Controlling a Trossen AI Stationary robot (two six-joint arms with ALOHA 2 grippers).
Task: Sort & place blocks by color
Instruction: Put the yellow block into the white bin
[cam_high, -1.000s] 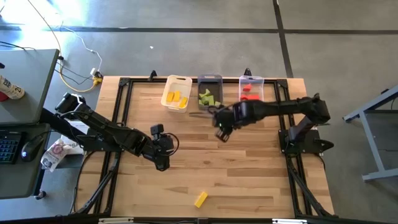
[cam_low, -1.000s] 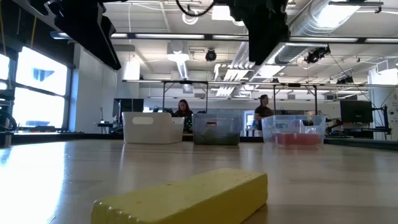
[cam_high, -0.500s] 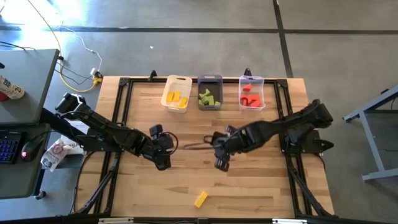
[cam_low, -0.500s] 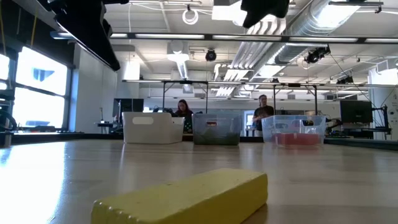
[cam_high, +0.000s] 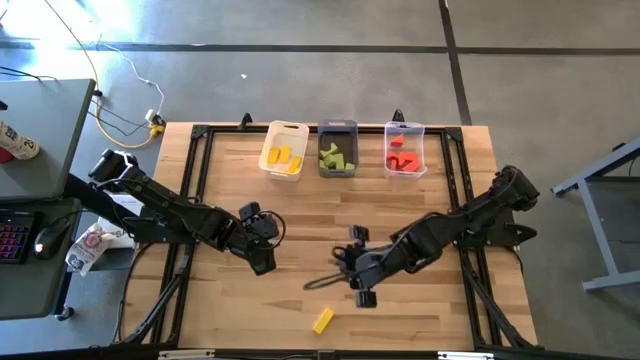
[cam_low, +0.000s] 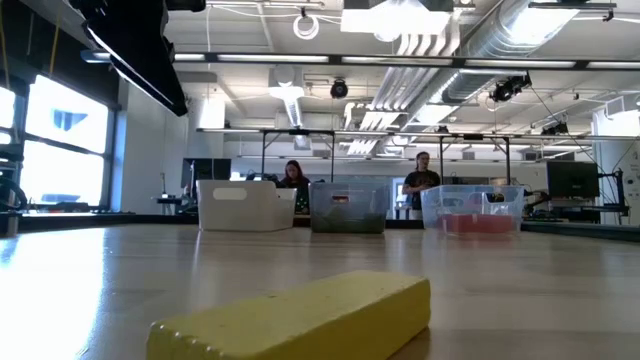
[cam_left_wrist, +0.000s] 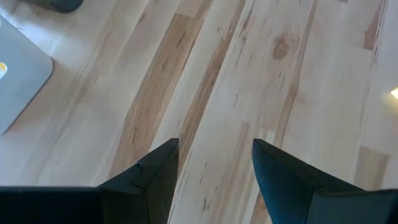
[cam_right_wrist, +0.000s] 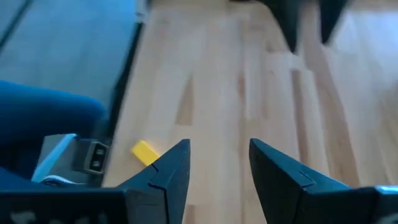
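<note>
One yellow block (cam_high: 322, 319) lies flat on the wood near the table's front edge; it is large in the low view (cam_low: 300, 315). My right gripper (cam_high: 322, 281) hovers open just behind it and holds nothing. In the right wrist view the block (cam_right_wrist: 145, 152) shows beside one finger, not between the two. My left gripper (cam_high: 272, 230) hangs open over bare wood at the table's middle left (cam_left_wrist: 214, 162). The other blocks lie in three bins at the far edge.
At the far edge stand a white bin (cam_high: 284, 150) with yellow blocks, a grey bin (cam_high: 337, 150) with green ones and a clear bin (cam_high: 404, 150) with red ones. A desk with a keyboard and a mouse (cam_high: 45, 240) stands left of the table. People (cam_low: 422, 185) are in the room behind.
My right gripper has swung from in front of the grey bin toward the table's near edge, turning as it went, and now hangs close behind the yellow block. Its jaws stay open. In the low view it has gone out of the picture. The block has not moved.
</note>
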